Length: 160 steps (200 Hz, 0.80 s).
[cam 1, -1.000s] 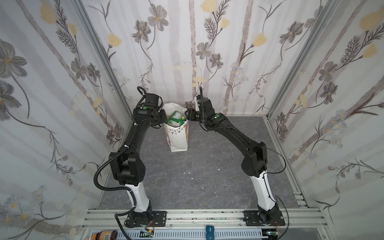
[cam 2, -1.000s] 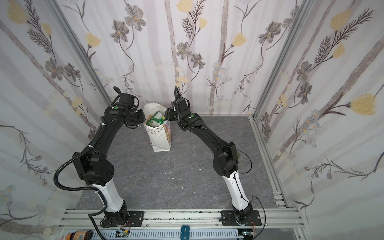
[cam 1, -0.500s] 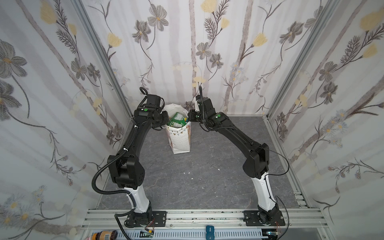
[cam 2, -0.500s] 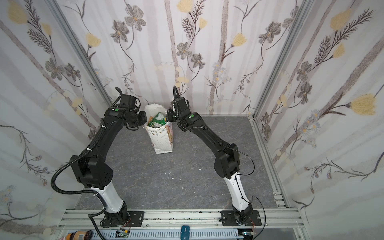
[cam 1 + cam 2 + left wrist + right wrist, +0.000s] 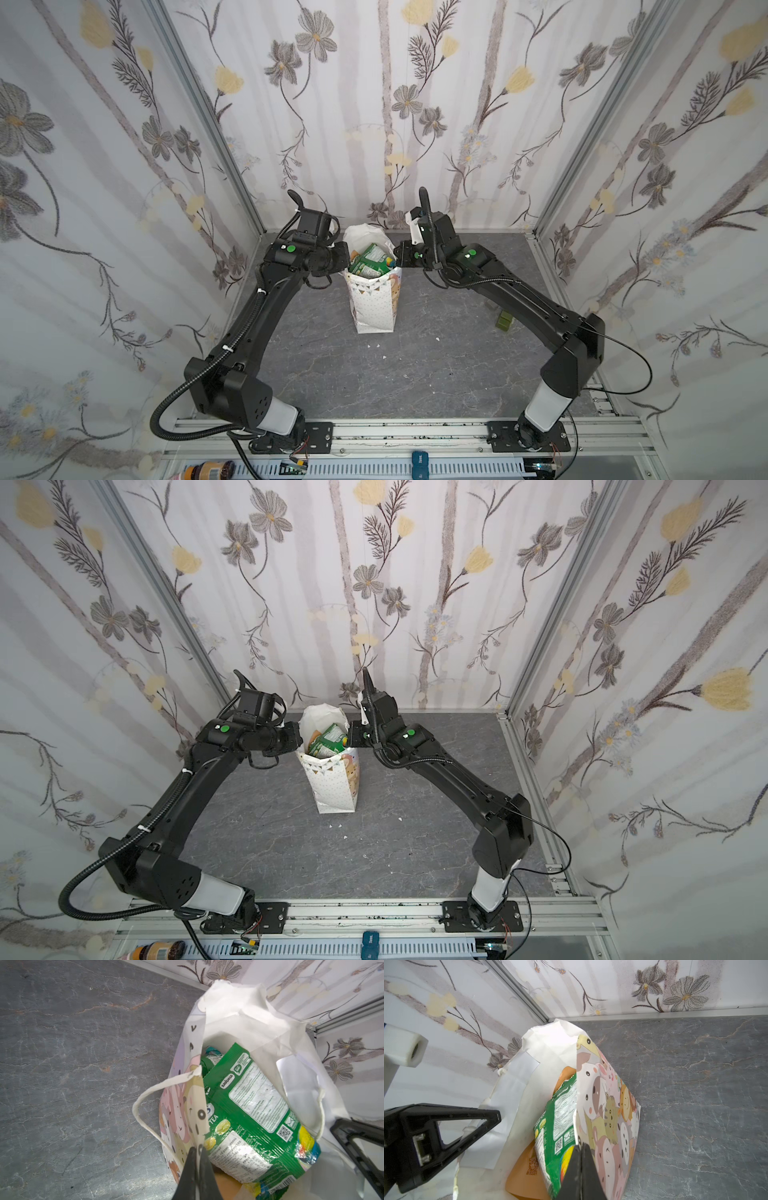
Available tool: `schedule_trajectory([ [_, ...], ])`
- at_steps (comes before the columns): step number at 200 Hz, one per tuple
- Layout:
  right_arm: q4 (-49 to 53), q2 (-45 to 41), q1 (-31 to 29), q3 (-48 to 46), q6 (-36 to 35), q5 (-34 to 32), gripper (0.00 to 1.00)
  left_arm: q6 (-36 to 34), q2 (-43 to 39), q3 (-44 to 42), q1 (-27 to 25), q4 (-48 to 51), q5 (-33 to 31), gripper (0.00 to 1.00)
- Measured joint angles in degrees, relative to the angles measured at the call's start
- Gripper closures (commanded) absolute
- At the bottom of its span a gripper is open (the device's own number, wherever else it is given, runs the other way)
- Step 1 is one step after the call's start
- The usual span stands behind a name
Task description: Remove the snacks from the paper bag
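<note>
White paper gift bag (image 5: 374, 303): bunting print on the front, cartoon animals on the narrow sides; stood upright on the table near the back wall, between the two arms, mouth open upward.
Snacks: all judged to be inside the bag; none is seen laid out on the table.
Green crinkly packet (image 5: 249, 1105): uppermost item, leaned slantwise across the mouth with its printed back face shown.
Tan-orange flat pouch (image 5: 523, 1167): lodged under the green packet against the white inner wall.
Teal packet edge (image 5: 212, 1050): glimpsed deeper down; whatever lies below is hidden.
Left gripper (image 5: 196, 1152): pressed together on the bag's rim, the paper edge pinched between its fingers.
Right gripper (image 5: 580, 1148): likewise pinched onto the opposite rim, at the animal-print side.
Purpose of hold: the two rims are judged to be held so that the bag is moved away from the back wall, toward the robot. With both claws occupied no packet can be seized, so one side would have to be let go, or the bag tipped.
White flat handle (image 5: 145, 1095): looped slack outside the rim, gripped by nothing.
Grey stone-patterned tabletop (image 5: 415, 374): bare around the bag apart from tiny white scraps.
Olive-green cube (image 5: 505, 321): set well apart from the bag, beside the right arm.
</note>
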<state>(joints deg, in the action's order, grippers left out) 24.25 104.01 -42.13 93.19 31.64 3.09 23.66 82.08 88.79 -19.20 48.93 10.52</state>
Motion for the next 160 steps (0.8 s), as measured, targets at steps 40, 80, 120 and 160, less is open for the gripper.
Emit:
schedule_trajectory([
  [40, -3.7, -16.9, -3.0, -17.8, 1.1, -2.2, 1.00, 3.0, -9.8, -7.4, -6.0, -1.5, -0.3, 1.00],
  [80, -5.1, -28.1, -6.9, -29.2, 3.4, -5.2, 1.00, 6.1, -15.9, -13.5, -12.5, -2.0, -1.9, 1.00],
  [120, -4.7, -33.2, -8.5, -35.0, 5.0, -6.4, 1.00, 9.0, -19.0, -18.7, -20.9, -2.1, -6.0, 1.00],
  [160, -5.1, -33.4, -9.4, -35.6, 5.4, -6.5, 0.93, 11.2, -19.5, -21.2, -26.1, -3.0, -10.9, 0.80],
])
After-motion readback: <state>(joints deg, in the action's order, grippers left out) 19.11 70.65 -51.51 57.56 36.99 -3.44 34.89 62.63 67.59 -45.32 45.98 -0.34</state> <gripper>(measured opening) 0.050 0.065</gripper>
